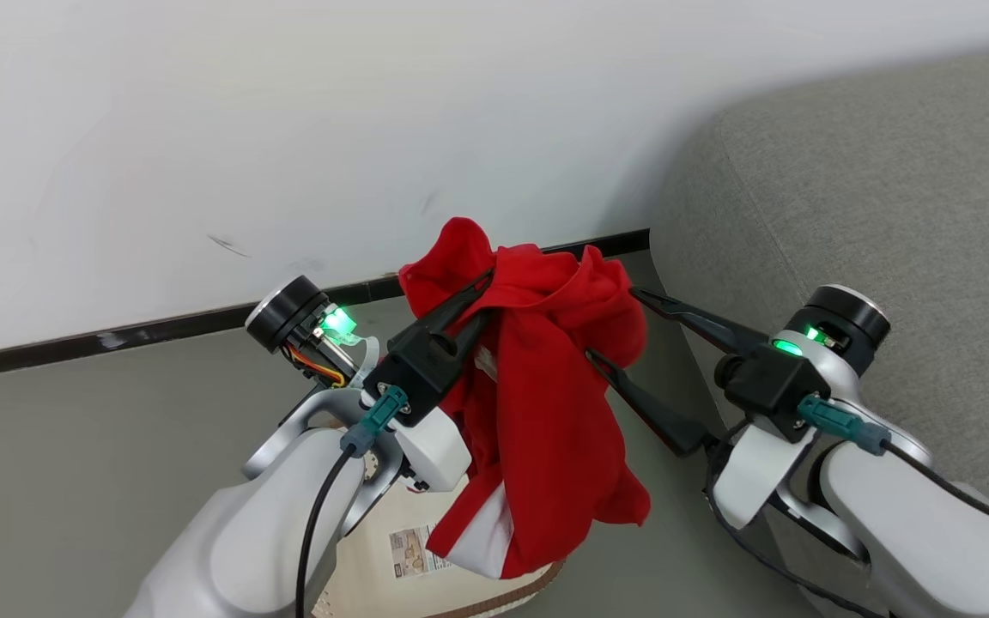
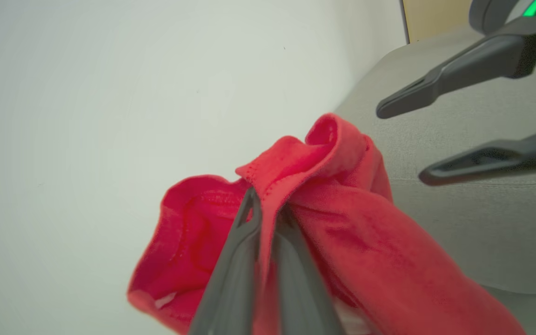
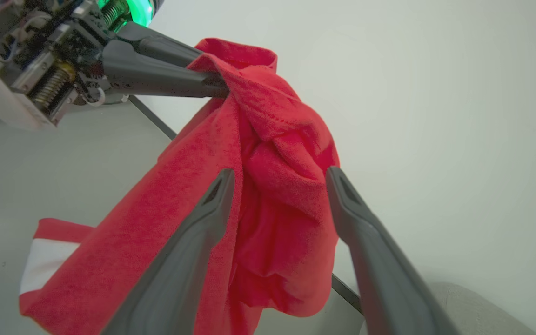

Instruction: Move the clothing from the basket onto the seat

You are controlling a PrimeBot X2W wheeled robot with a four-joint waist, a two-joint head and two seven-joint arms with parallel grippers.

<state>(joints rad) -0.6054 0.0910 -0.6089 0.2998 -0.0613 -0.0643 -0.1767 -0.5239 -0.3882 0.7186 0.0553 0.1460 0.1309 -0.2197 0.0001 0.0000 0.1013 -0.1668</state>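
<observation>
The red clothing (image 1: pixel 546 412) hangs in the air from my left gripper (image 1: pixel 486 287), which is shut on a bunched fold near its top; a white panel shows at its lower edge. Directly beneath it, the cream basket (image 1: pixel 370 558) shows its label. My right gripper (image 1: pixel 615 324) is open, fingers spread against the garment's right side. The grey seat (image 1: pixel 872 215) lies to the right. In the left wrist view my left gripper (image 2: pixel 268 202) pinches the clothing (image 2: pixel 342 223). In the right wrist view my right gripper (image 3: pixel 281 174) frames the clothing (image 3: pixel 277 139); I cannot tell if it touches.
A white wall with a black baseboard (image 1: pixel 160 326) runs behind the basket and meets the seat's rounded corner. Grey floor (image 1: pixel 117 481) spreads to the left. My pale forearms take up the lower corners of the head view.
</observation>
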